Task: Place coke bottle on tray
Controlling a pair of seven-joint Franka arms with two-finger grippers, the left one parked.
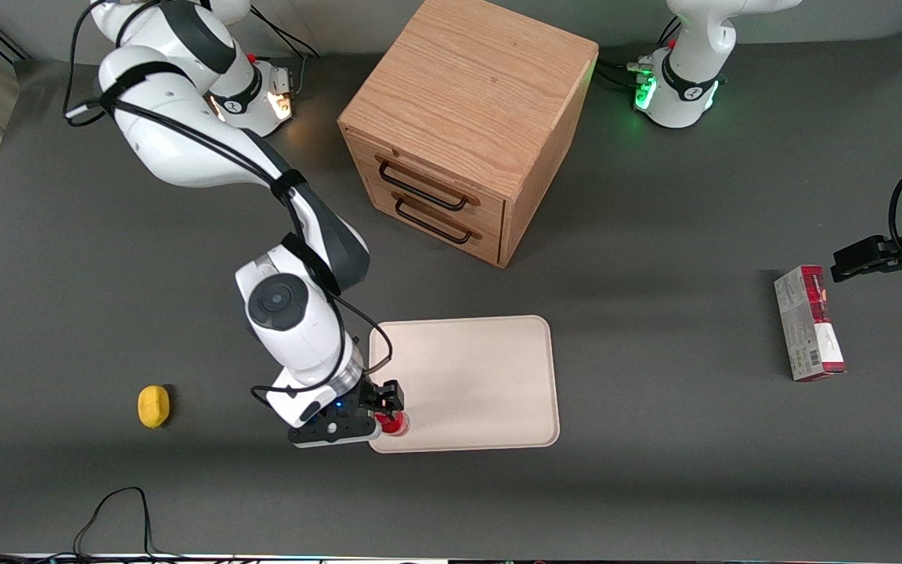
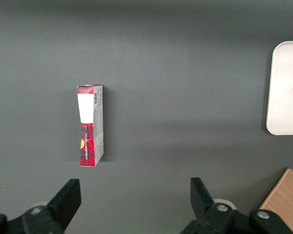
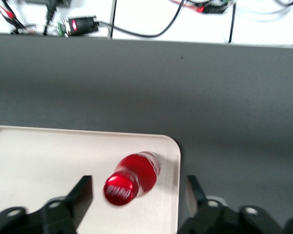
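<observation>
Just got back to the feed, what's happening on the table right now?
The right arm's gripper hangs over the corner of the tray nearest the front camera, at the working arm's end. The coke bottle stands on the tray there, between the open fingers, which sit clear of it. It looks placed.

The gripper (image 1: pixel 388 407), fingers spread, hangs over the coke bottle (image 3: pixel 132 178) standing at the tray (image 1: pixel 490 376) corner. Most of the tray is bare; the wooden cabinet (image 1: pixel 467 125) stands farther off.
</observation>
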